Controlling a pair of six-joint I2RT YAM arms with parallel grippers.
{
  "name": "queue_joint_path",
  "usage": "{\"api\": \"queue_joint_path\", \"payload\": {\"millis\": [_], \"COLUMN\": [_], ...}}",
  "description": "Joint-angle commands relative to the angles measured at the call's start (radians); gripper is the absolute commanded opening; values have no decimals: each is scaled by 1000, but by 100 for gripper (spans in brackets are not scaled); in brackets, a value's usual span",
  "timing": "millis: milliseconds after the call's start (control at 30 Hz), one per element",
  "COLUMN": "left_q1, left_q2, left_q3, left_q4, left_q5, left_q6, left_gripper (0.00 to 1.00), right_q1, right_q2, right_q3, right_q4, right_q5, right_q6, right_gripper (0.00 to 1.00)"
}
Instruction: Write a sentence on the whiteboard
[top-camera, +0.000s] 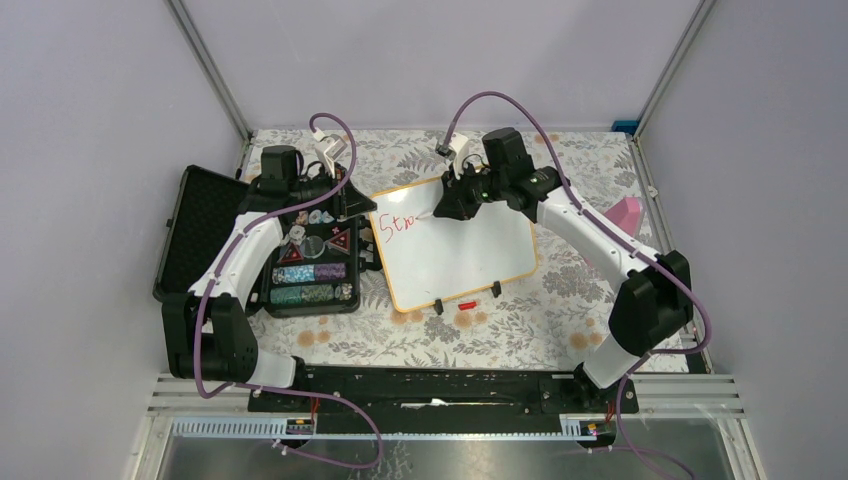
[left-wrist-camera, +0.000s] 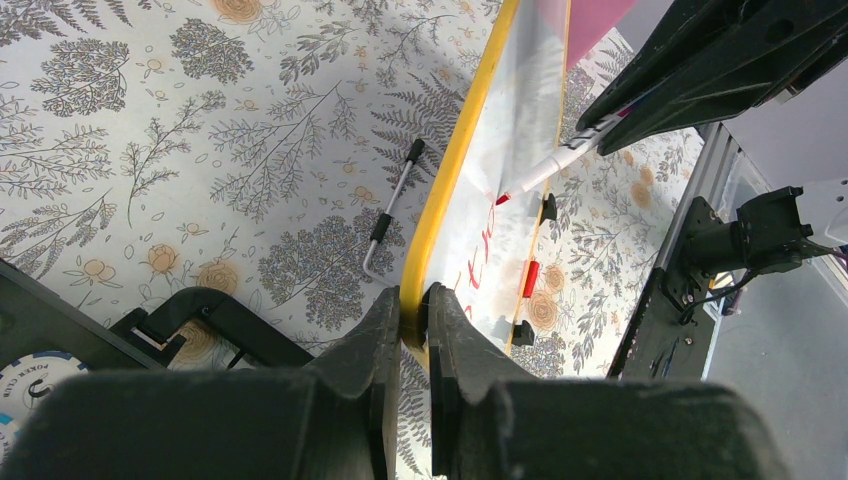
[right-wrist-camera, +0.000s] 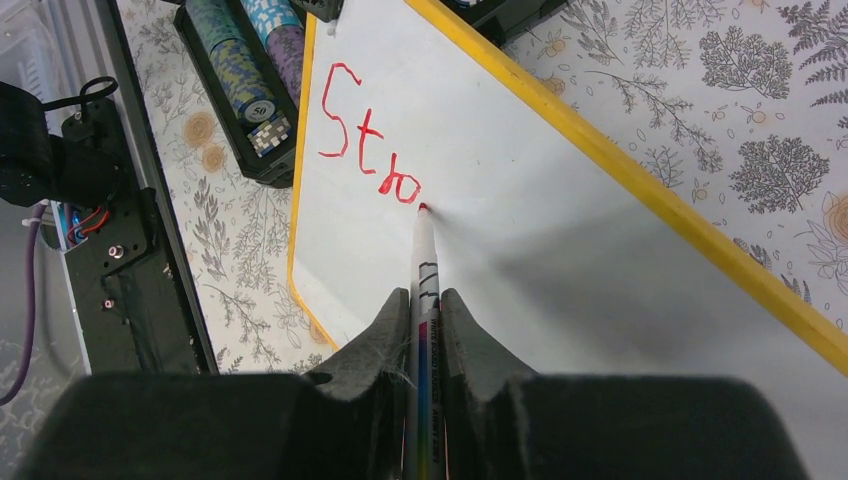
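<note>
The whiteboard (top-camera: 465, 250) stands tilted up over the floral table mid-scene, white with a thin tan-yellow frame and two black clip feet. Red letters "Stro" (right-wrist-camera: 365, 150) stand at its upper left. My left gripper (left-wrist-camera: 412, 315) is shut on the board's yellow left edge (left-wrist-camera: 445, 190). My right gripper (right-wrist-camera: 425, 300) is shut on a white marker (right-wrist-camera: 424, 262) whose red tip touches the board just right of the last letter. The marker also shows in the left wrist view (left-wrist-camera: 545, 170) and, small, in the top view (top-camera: 428, 214).
An open black chip case (top-camera: 300, 250) with poker chips sits left of the board. The red marker cap (top-camera: 467, 304) lies by the board's near edge. A thin metal rod (left-wrist-camera: 390, 215) lies behind the board. A pink object (top-camera: 625, 220) stands at the right.
</note>
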Motion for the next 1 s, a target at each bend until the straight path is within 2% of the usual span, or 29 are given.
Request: {"api": "queue_joint_path", "payload": {"millis": [0, 667, 967], "left_q1": [-26, -26, -26], "left_q2": [-8, -5, -4], "left_q3": [-11, -7, -8], "left_q4": [-27, -27, -27], "left_q5": [-20, -19, -19], "left_q6": [50, 48, 47], "left_gripper": [0, 0, 0], "right_q1": [-6, -6, -5], "right_q2": [9, -18, -10], "right_q3": [38, -35, -10], "right_q4": [30, 29, 32], "right_q5": [1, -11, 13], "right_q6": [2, -3, 0], "right_gripper": [0, 0, 0]}}
